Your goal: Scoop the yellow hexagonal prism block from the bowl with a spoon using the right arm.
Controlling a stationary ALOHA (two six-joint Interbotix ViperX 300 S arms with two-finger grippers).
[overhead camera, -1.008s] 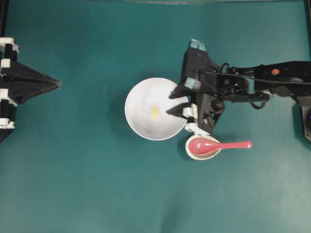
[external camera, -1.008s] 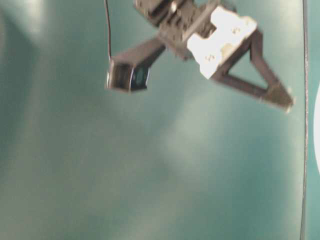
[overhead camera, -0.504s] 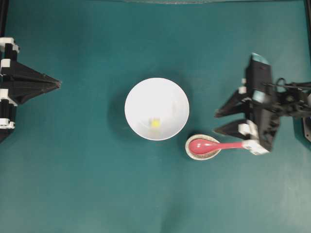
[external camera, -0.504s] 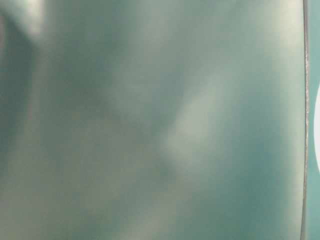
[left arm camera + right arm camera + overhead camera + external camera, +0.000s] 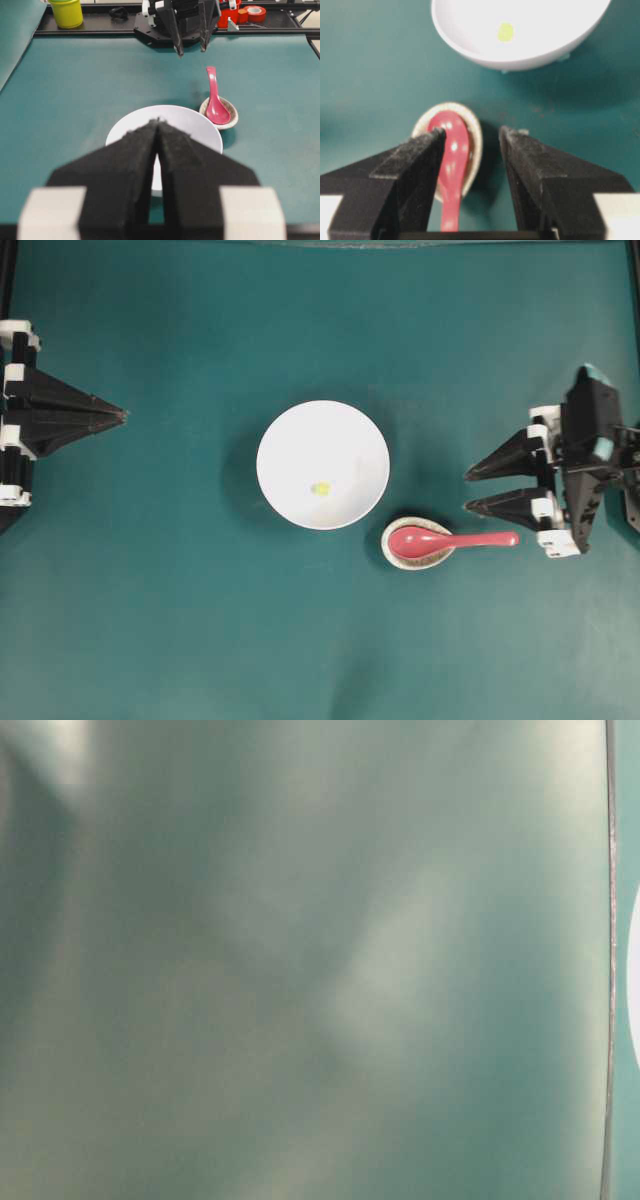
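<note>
Just ahead of the right gripper (image 5: 470, 135), jaws wide and empty: spoon (image 5: 451, 150) in its dish (image 5: 475, 145); beyond, bowl (image 5: 470, 45) with yellow block (image 5: 505, 32).

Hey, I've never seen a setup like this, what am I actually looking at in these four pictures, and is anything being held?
These show two black robot arms facing each other across a green table.

One picture looks straight down. The left gripper, a two-fingered claw, is shut at the left edge. The right gripper stands open at the right edge. Neither holds anything.

Between them sits a white bowl with a tiny yellow block inside. Beside it a red spoon rests its scoop in a small speckled dish.

Two pictures come from cameras on the arms' wrists, each looking out past its own fingers at the bowl and spoon. The table-level picture is a teal blur with a white sliver at its right edge.
</note>
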